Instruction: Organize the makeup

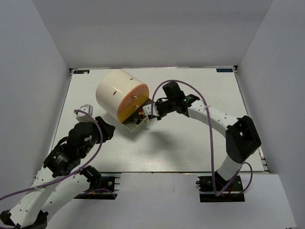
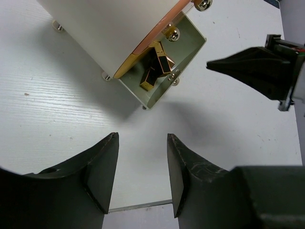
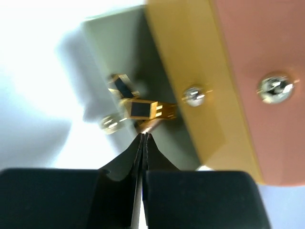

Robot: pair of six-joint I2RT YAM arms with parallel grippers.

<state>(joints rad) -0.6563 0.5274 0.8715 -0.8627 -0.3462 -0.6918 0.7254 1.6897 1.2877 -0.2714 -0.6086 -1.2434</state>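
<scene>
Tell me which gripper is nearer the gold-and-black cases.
Right. The right gripper is shut right beside the gold-and-black cases; the left gripper hangs open, farther back.

The white wood-grain tabletop [image 1: 190, 143] carries a big cream cylinder with a round orange face [image 1: 121, 95], resting left of centre on small silver feet, its pale green drawer [image 2: 188, 47] standing open at its base.

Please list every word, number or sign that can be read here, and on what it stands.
No text can be read.
left dark sticker, far corner of the table: too small to read.
right dark sticker, other far corner: too small to read.
</scene>
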